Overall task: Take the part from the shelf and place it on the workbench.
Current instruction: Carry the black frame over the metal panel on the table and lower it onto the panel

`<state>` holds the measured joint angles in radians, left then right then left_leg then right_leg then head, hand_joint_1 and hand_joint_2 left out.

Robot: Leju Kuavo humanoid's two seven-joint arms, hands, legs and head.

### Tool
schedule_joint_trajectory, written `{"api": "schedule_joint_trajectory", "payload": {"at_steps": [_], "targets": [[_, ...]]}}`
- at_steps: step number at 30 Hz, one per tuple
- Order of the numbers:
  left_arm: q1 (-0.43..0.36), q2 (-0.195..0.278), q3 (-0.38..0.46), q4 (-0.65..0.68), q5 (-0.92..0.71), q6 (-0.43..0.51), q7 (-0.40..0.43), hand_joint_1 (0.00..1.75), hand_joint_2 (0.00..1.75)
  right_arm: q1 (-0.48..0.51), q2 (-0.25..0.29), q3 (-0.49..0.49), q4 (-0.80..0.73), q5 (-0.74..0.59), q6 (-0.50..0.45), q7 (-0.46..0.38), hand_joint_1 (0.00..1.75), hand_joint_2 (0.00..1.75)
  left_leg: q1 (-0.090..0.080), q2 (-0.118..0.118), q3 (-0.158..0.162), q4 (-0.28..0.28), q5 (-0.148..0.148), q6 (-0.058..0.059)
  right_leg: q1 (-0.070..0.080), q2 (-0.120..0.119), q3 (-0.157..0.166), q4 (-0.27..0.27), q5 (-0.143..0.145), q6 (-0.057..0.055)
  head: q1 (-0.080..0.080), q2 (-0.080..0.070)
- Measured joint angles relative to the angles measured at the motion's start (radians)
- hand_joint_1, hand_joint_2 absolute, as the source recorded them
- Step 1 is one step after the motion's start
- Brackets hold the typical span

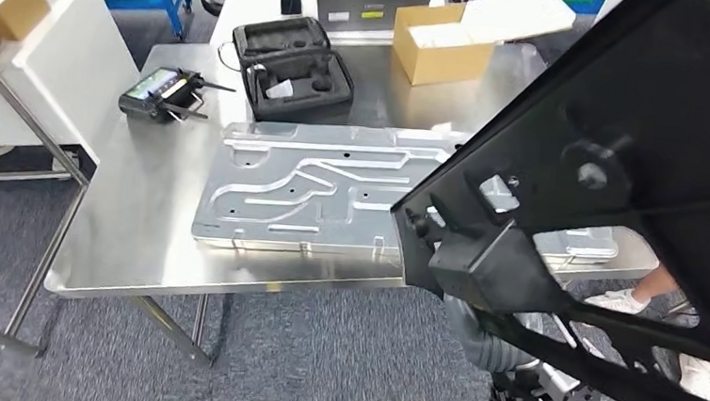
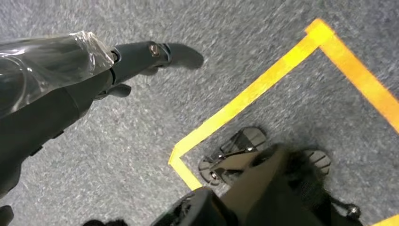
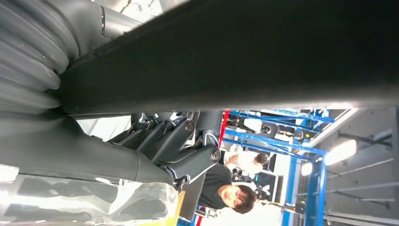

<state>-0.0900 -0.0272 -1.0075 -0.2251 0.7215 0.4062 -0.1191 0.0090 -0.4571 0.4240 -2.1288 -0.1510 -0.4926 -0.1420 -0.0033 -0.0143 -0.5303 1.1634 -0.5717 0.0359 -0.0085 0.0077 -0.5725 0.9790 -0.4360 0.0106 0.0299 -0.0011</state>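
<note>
Our right hand (image 3: pixel 169 150) grips the black part (image 1: pixel 618 162), fingers curled under its edge, carrying it raised just short of the table (image 1: pixel 141 233). Fetching looks done; setting down remains. Our left hand (image 2: pixel 141 56) hangs empty, fingers loosely extended.

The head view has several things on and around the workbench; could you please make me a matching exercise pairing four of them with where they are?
Things:
1. black panel
2. cardboard box
3. handheld controller
4. silver metal plate

Places:
A. flat in the middle of the workbench
B. near the workbench's left edge
D. at the far side of the workbench, lid open
C. held up over the workbench's right end, in the right hand

Pairs: 1-C, 2-D, 3-B, 4-A
</note>
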Motion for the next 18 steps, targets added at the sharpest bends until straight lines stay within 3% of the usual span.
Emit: {"api": "schedule_joint_trajectory", "payload": {"at_steps": [2, 3, 4, 6, 8, 9, 10, 12, 14, 16, 18], "targets": [[-0.006, 0.0, 0.001, 0.0, 0.001, 0.0, -0.004, 0.0, 1.75, 0.0, 0.001, 0.0, 0.0, 0.001, 0.0, 0.0, 1.75, 1.75, 0.003, 0.002, -0.084, 0.094, -0.052, -0.009, 0.0, 0.0, 0.024, 0.0, -0.021, -0.001, -0.001, 0.0], [-0.009, 0.0, 0.001, 0.0, 0.001, 0.0, -0.005, 0.0, 1.75, 0.0, 0.001, 0.0, 0.0, 0.001, 0.0, 0.0, 1.75, 1.75, 0.003, 0.003, -0.104, 0.099, -0.062, -0.011, 0.0, 0.001, 0.039, 0.0, -0.033, 0.0, -0.001, 0.0], [-0.01, 0.0, 0.001, 0.0, 0.001, 0.0, -0.005, 0.0, 1.75, 0.0, 0.001, 0.0, 0.001, 0.001, 0.0, 0.0, 1.75, 1.75, 0.003, 0.004, -0.109, 0.069, -0.049, -0.011, 0.0, 0.001, 0.056, 0.0, -0.045, 0.001, -0.001, 0.0], [-0.008, 0.0, 0.002, 0.0, 0.001, 0.0, -0.005, 0.0, 1.75, 0.0, 0.001, 0.0, 0.001, 0.001, 0.0, 0.0, 1.75, 1.75, 0.0, 0.004, -0.084, -0.057, 0.054, -0.002, 0.0, 0.002, 0.091, -0.002, -0.069, 0.005, -0.001, 0.0], [-0.005, 0.001, 0.002, 0.0, 0.002, 0.0, -0.004, 0.0, 1.75, -0.002, 0.002, 0.0, 0.002, 0.001, 0.0, 0.001, 1.75, 1.75, -0.011, 0.002, -0.064, -0.147, 0.123, 0.013, 0.0, 0.007, 0.113, -0.006, -0.089, 0.015, -0.001, 0.0], [-0.005, 0.002, 0.002, 0.0, 0.002, 0.0, -0.004, 0.0, 1.75, -0.002, 0.003, 0.0, 0.002, 0.001, 0.0, 0.001, 1.75, 1.75, -0.014, 0.0, -0.06, -0.163, 0.133, 0.021, 0.0, 0.009, 0.121, -0.005, -0.092, 0.021, -0.001, 0.0], [-0.005, 0.002, 0.002, 0.0, 0.002, 0.0, -0.004, 0.0, 1.75, -0.002, 0.003, 0.0, 0.003, 0.002, 0.0, 0.001, 1.75, 1.75, -0.016, -0.001, -0.056, -0.169, 0.124, 0.028, 0.001, 0.011, 0.125, -0.003, -0.091, 0.029, -0.001, 0.0], [-0.005, 0.001, 0.002, 0.0, 0.003, 0.0, -0.004, 0.0, 1.75, -0.003, 0.002, -0.001, 0.003, 0.004, 0.0, 0.002, 1.75, 1.75, -0.01, -0.002, -0.033, -0.185, 0.135, 0.04, 0.002, 0.009, 0.128, 0.015, -0.089, 0.039, 0.0, 0.0], [-0.004, 0.0, 0.002, 0.0, 0.003, 0.0, -0.004, 0.0, 1.75, -0.005, 0.0, -0.003, 0.003, 0.008, -0.001, 0.004, 1.75, 1.75, -0.004, 0.0, -0.009, -0.193, 0.136, 0.048, 0.001, 0.005, 0.092, 0.087, -0.112, 0.047, 0.002, 0.0], [-0.001, 0.0, 0.002, 0.0, 0.004, 0.0, -0.004, 0.0, 1.75, -0.005, -0.002, -0.006, 0.003, 0.016, -0.003, 0.013, 1.75, 1.75, -0.001, 0.0, 0.003, -0.197, 0.126, 0.051, -0.001, 0.002, 0.011, 0.211, -0.159, 0.053, 0.004, 0.0], [0.001, 0.0, 0.002, 0.0, 0.005, 0.0, -0.003, 0.0, 1.75, -0.002, -0.005, -0.009, 0.003, 0.022, -0.005, 0.021, 1.75, 1.75, 0.0, 0.001, 0.008, -0.198, 0.118, 0.052, -0.002, 0.002, -0.043, 0.28, -0.193, 0.056, 0.004, 0.0]]}}
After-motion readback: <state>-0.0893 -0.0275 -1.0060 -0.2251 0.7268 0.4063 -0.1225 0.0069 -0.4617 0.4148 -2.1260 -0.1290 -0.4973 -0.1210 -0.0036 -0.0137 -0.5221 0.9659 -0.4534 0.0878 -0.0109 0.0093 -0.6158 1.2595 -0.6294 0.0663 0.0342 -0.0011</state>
